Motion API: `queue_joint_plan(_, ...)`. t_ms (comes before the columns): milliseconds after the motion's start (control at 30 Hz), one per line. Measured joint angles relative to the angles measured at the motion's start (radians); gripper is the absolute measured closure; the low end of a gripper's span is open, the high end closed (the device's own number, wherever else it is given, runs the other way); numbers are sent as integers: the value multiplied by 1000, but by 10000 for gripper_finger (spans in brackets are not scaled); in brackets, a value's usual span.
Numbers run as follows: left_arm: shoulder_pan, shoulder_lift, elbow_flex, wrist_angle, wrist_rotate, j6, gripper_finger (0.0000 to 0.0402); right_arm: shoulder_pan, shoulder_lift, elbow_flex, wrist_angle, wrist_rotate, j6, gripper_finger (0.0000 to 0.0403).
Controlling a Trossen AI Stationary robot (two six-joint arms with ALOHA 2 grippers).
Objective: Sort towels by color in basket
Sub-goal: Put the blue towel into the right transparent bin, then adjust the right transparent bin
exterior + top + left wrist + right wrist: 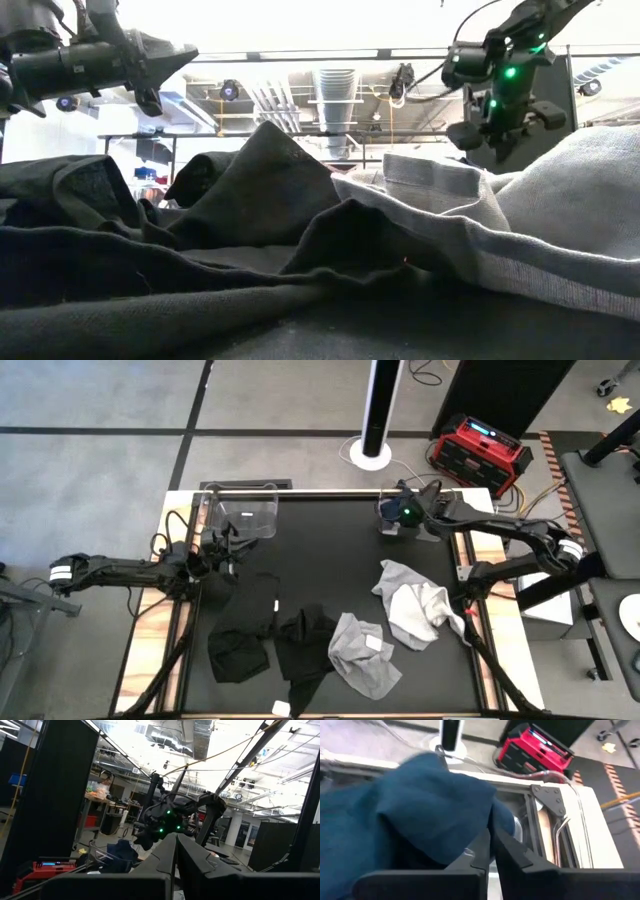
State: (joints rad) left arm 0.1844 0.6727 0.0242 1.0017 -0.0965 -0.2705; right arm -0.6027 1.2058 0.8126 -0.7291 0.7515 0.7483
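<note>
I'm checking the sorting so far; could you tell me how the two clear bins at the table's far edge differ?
The left clear bin looks empty, while the right clear bin holds the navy towel. The right gripper hovers over the right bin, fingers shut; nothing hangs over the left bin. Both sit along the far edge.

Navy towel [420, 810] blurred, cut off at frame edge

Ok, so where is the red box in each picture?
High view: the red box sits on the floor beyond the table's far right corner.
Low view: not in it.
Left wrist view: partly hidden behind a dark upright panel.
Right wrist view: on the floor past the blue towel.
Shared landmark: the white pole stands beside the box in the high and right wrist views.
</note>
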Motion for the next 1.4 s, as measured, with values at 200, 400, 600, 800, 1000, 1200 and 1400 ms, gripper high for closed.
queue_joint_plan(200, 0, 0, 0, 0, 0, 0, 402, -46, 100, 0, 6, 0, -3, 394)
queue_joint_plan(400, 0, 0, 0, 0, 0, 0, 402, -80, 182, -2, 176, -83, -115, 394)
queue_joint_plan(600, 0, 0, 0, 0, 0, 0, 402, -79, 224, -1, 436, -231, -218, 394)
queue_joint_plan(800, 0, 0, 0, 0, 0, 0, 402, -79, 235, 3, 449, -234, -227, 394)
queue_joint_plan(1000, 0, 0, 0, 0, 0, 0, 402, -79, 204, 38, 380, -228, -249, 394)
queue_joint_plan(1200, 0, 0, 0, 0, 0, 0, 402, -75, 191, 146, 74, -199, -200, 392)
queue_joint_plan(1400, 0, 0, 0, 0, 0, 0, 402, 0, 180, 214, -55, -80, -149, 390)
